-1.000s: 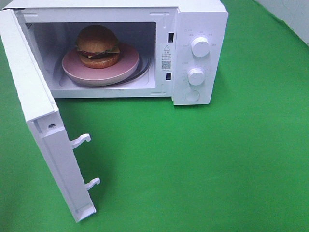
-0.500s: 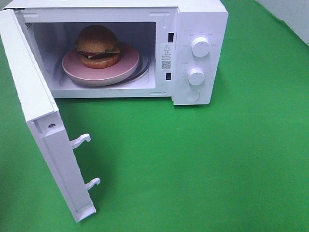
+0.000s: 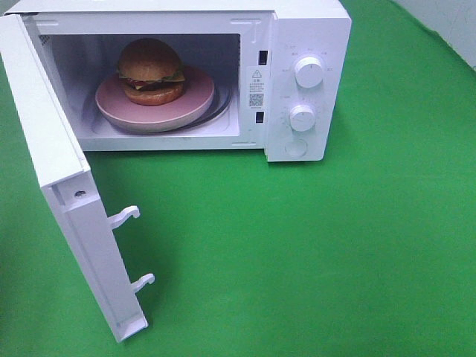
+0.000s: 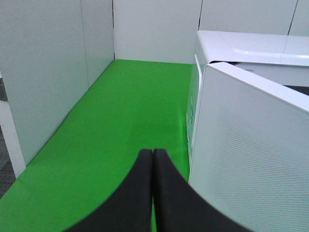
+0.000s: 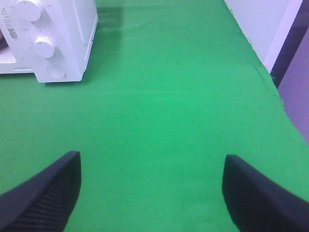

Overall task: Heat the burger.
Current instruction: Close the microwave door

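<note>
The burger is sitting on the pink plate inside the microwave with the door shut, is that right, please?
Not quite: the door stands wide open, as the exterior high view shows. The burger does sit on the pink plate inside the microwave.

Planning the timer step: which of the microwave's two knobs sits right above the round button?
The lower knob, which sits directly above the round button. The upper knob is higher up, with the lower knob between it and the button.
</note>
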{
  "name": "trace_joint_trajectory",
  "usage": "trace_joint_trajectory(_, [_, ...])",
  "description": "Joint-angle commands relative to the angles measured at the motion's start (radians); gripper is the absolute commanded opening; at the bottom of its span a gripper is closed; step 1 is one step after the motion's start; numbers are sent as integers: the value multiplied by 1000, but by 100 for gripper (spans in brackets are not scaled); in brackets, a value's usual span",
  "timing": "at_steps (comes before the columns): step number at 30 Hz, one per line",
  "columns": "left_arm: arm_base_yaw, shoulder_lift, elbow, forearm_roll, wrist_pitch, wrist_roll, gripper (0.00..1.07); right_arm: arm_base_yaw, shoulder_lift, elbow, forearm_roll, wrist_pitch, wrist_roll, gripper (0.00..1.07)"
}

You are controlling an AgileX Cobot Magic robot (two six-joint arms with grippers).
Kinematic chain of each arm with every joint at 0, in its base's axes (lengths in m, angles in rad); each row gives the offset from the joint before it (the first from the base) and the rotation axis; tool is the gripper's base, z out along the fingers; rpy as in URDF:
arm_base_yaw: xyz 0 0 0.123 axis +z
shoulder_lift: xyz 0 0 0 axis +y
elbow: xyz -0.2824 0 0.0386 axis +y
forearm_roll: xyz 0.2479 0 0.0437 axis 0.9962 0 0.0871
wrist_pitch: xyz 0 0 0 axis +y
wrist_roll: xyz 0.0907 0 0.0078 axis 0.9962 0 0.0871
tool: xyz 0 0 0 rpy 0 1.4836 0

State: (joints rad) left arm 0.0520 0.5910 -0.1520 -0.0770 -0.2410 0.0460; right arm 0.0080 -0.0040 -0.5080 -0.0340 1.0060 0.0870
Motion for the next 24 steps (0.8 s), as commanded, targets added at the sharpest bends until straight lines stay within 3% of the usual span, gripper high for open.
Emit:
trace_joint_trajectory(1, [-4,29,4,-3,-55,-10,0,-7,-27,2,-5,-1,-8,76])
trace_joint_trajectory(7, [-4,212,4,85,-170,-23,0,-7,-27,2,-5,-1,-8,76])
trace_joint_trajectory(8, [-4,260,3,138,-205,-75,0,-7,-27,2,-5,-1,-8,76])
trace_joint_trajectory(9, [-4,260,3,138,-205,-75,0,-7,-27,2,-5,-1,-8,76])
trace_joint_trajectory(10, [-4,301,3,225,-252,-151,0,-7,-27,2,-5,-1,-8,76])
trace_joint_trajectory(11, [-4,301,3,225,-252,-151,0,-7,-27,2,-5,-1,-8,76])
trace_joint_trajectory(13, [-4,360,3,363,-330,-256,0,-7,-27,2,-5,-1,-8,76])
trace_joint_trajectory(14, [-4,360,3,363,-330,-256,0,-7,-27,2,-5,-1,-8,76])
trace_joint_trajectory(15, [-4,393,3,449,-380,-312,0,-7,-27,2,-5,-1,-8,76])
trace_joint_trajectory(16, [-4,393,3,449,-380,-312,0,-7,-27,2,-5,-1,-8,76])
trace_joint_trajectory(17, [-4,430,3,520,-437,-358,0,-7,-27,2,-5,-1,-8,76])
trace_joint_trajectory(20, [-4,485,1,587,-508,-407,0,-7,-27,2,-5,-1,-8,76])
trace_joint_trajectory(24, [-5,583,0,622,-604,-435,0,-7,-27,2,-5,-1,-8,76])
